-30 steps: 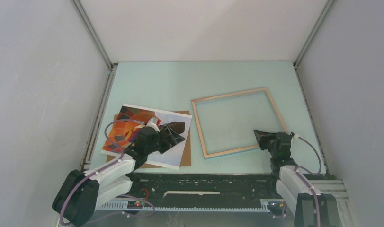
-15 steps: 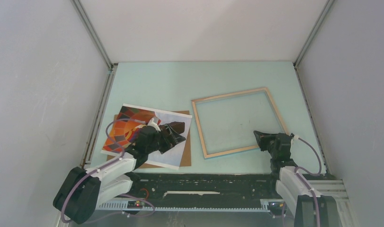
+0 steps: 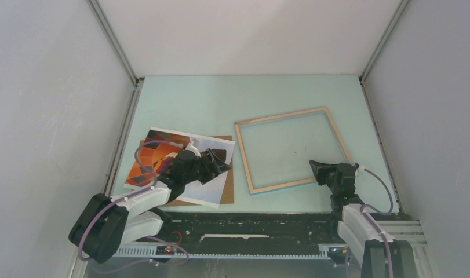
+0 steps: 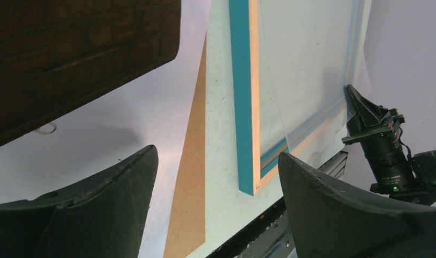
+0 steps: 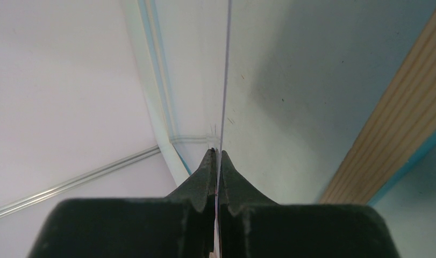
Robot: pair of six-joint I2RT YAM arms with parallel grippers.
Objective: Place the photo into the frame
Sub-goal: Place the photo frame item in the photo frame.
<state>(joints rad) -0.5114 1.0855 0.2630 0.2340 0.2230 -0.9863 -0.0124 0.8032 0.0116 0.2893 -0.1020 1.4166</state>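
Observation:
The photo (image 3: pixel 157 145), white-bordered with an orange-red pattern and a dark brown block, lies at the left on a brown backing board (image 3: pixel 227 186). My left gripper (image 3: pixel 218 164) hovers low over the photo's right part, jaws wide open and nothing between them. In the left wrist view the photo (image 4: pixel 97 134) passes under the left finger. The frame (image 3: pixel 284 117) lies wood side up at centre right, its blue edge (image 4: pixel 241 107) showing. My right gripper (image 3: pixel 314 168) is shut on the frame's thin clear pane (image 5: pixel 224 80) at the near right corner.
Grey enclosure walls stand on three sides of the pale green table (image 3: pixel 221 98). Metal rails (image 3: pixel 119 150) run along the left and right edges. A black strip (image 3: pixel 250 220) with the arm bases borders the near edge.
My left gripper has slid a little to the right and farther across the photo, still open. The right gripper and the frame have not moved.

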